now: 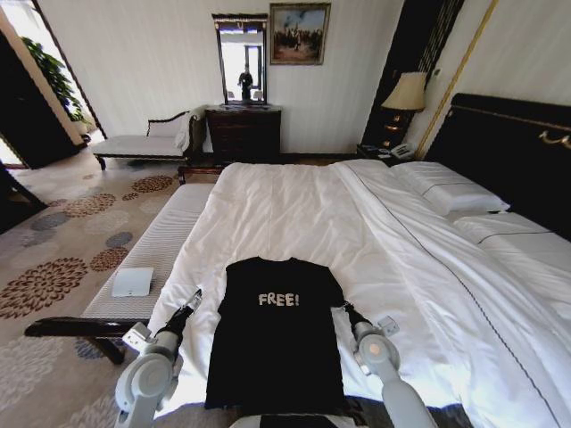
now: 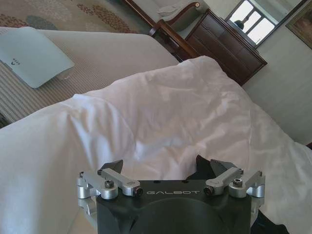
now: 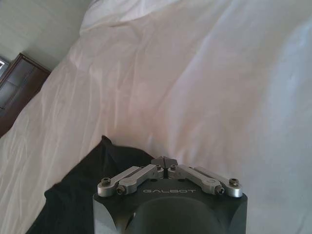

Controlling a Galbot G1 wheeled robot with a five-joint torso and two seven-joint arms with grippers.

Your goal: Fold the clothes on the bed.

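Observation:
The clothes, a black T-shirt [image 1: 277, 339] with pale "FREE!" lettering, lie flat near the foot of the white bed [image 1: 294, 205], the right sleeve still sticking out at the side. My left gripper [image 1: 194, 297] hovers at the shirt's left edge. In the left wrist view this gripper [image 2: 162, 166] is open over the duvet, with a bit of black fabric [image 2: 197, 171] by one finger. My right gripper [image 1: 343, 308] sits at the shirt's right edge. In the right wrist view it [image 3: 165, 161] is shut beside the black shirt [image 3: 83, 195], nothing visible between its tips.
A grey-striped bench [image 1: 161, 241] runs along the bed's left side with a flat white device [image 1: 132, 282] on it. Pillows [image 1: 451, 192] and a dark headboard lie to the right. A dresser [image 1: 243, 132], chaise [image 1: 143, 143] and lamp [image 1: 406, 92] stand by the far wall.

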